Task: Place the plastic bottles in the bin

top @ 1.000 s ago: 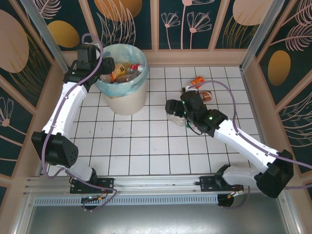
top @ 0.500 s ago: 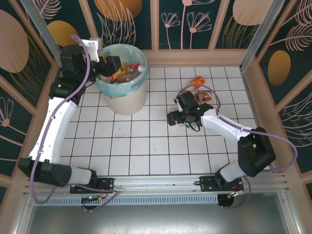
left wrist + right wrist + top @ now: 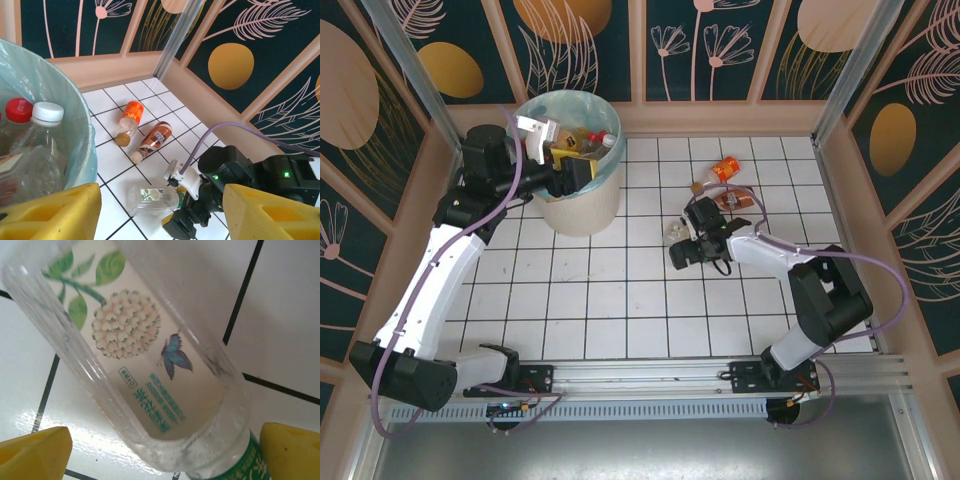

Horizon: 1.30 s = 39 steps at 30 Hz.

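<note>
While poised at rim of round cream bin [image 3: 582, 212] with blue-green bag liner, eleven o'clock, left gripper [image 3: 162, 215] spread, empty, right gripper [image 3: 165, 455] spread astride clear flower-labelled plastic bottle [image 3: 145, 355], just off centre toward three o'clock, not pinching.

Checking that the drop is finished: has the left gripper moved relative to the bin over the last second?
Yes. In the top view the left gripper has swung from the left rim of the bin around to its near rim, toward the table's middle.

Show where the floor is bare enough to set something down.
Bare: tiles between the bin and the clear bottle, and the near middle rows. Crowded: right of centre, around the orange bottle, brown bottle and right gripper.
</note>
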Each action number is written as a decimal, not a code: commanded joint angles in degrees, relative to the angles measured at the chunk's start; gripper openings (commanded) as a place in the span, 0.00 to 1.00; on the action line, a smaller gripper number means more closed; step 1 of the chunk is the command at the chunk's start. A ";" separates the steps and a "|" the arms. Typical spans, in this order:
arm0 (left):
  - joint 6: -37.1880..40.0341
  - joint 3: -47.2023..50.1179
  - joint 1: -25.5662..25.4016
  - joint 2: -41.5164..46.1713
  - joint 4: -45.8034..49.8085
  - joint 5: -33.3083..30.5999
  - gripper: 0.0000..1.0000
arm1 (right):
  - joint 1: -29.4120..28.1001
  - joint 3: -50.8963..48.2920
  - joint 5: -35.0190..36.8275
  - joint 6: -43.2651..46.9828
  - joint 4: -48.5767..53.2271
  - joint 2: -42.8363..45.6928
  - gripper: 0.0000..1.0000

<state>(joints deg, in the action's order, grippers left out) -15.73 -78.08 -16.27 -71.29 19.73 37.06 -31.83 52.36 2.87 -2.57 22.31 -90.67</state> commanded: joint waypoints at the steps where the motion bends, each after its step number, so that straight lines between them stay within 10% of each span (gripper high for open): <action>1: 1.23 -0.20 -0.26 0.20 -1.45 0.87 0.66 | 0.19 -1.25 -3.47 2.10 -2.33 -2.38 0.94; 17: -2.35 -3.27 -0.26 -0.43 -4.18 -3.51 0.66 | 0.18 -1.64 -3.66 -1.00 -0.80 3.23 0.50; 26: -8.99 -2.69 -0.56 -0.72 -14.00 4.34 0.83 | -2.31 -3.55 -11.22 -5.02 -5.76 23.87 0.40; 39: -9.36 -4.36 -1.47 -2.28 -12.52 3.99 0.83 | -2.44 -5.77 -13.51 -8.37 -9.98 33.58 0.32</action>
<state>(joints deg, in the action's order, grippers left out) -24.34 -80.99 -17.28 -73.71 9.10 40.05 -34.02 47.94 -9.28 -9.39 14.46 -57.74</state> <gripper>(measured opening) 0.829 0.353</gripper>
